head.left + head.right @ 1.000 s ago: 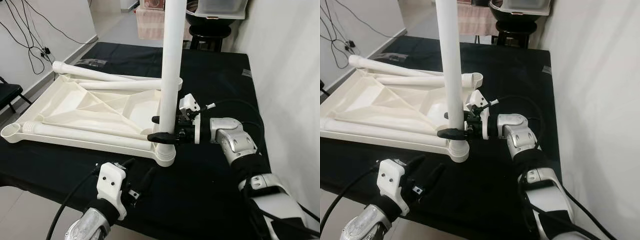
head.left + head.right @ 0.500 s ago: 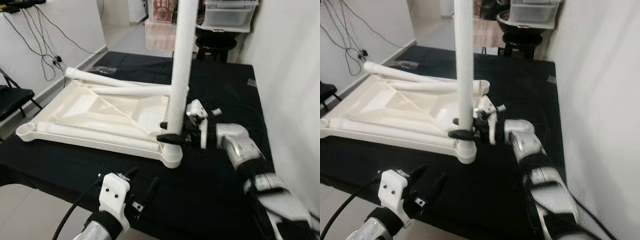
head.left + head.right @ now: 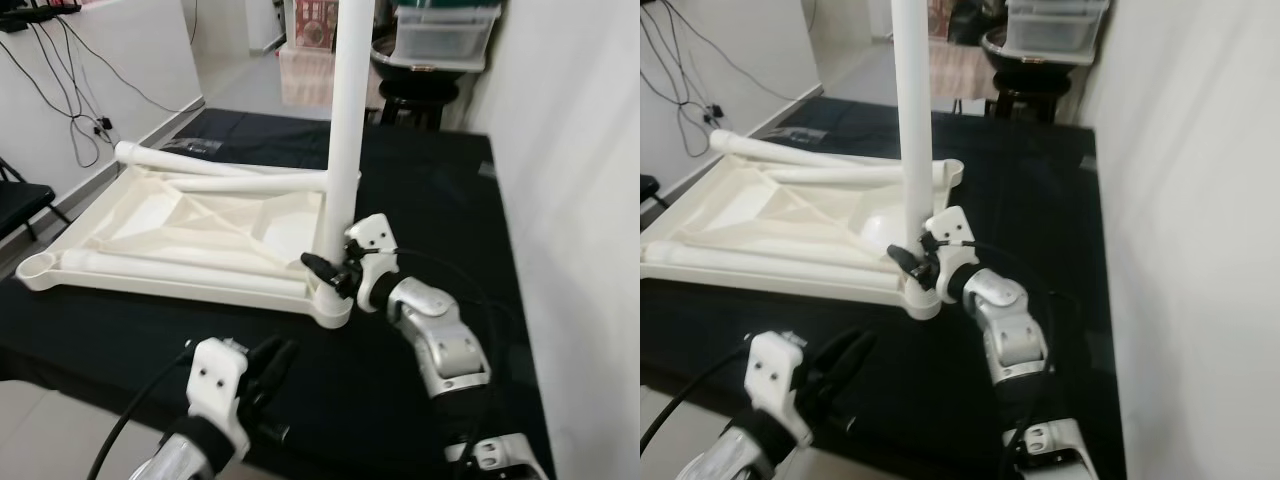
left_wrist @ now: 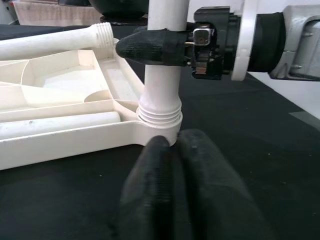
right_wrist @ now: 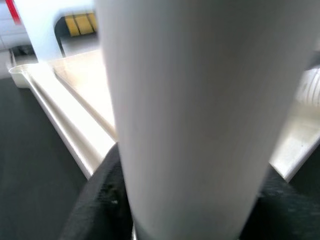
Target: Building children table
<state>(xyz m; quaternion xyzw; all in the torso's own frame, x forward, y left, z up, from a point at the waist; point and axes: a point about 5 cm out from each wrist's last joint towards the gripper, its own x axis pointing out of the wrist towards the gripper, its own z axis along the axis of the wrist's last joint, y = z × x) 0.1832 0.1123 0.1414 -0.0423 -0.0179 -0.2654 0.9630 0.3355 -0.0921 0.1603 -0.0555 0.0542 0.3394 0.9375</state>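
- Gripping low on the upright white plastic table leg [image 3: 343, 120], the right gripper [image 3: 330, 272] has its two black fingers [image 4: 150, 46] closed around the tube, one on each side, just above the threaded collar.
- Leg stands vertical in the near corner socket [image 3: 330, 305] of the upside-down cream plastic tabletop [image 3: 190, 225], which lies flat on the black-covered surface [image 3: 430, 190].
- Handling guess: hollow moulded plastic, so light and stiff; smooth round tube looks slippery and could spin inside the fingers when twisted, rather than turning in the socket.
- Tall leg gives leverage, so a hold close to the socket, as now, seems the best place; a grasp higher up would tip it more easily.
- Threads on the collar look like they sit at the socket mouth; cannot tell if the leg is fully screwed home.
- Left gripper [image 3: 268, 372] hovers over the surface on the near side of the corner socket, fingers pressed together, holding nothing; in the left wrist view its fingertips [image 4: 167, 155] point at the socket base, just short of it, contact unclear.
- Two more white plastic legs [image 3: 225, 165] lie loose in the tabletop's ribbed underside beyond the right fingers, a third one [image 3: 170, 268] along the near edge, running away from the gripped leg.
- Tabletop itself is light and may slide on the cloth while the leg is twisted; bracing the corner with the left fingers would probably help.
- Far corner socket [image 3: 38, 266] at the other end of the near edge is empty, well apart from both grippers.
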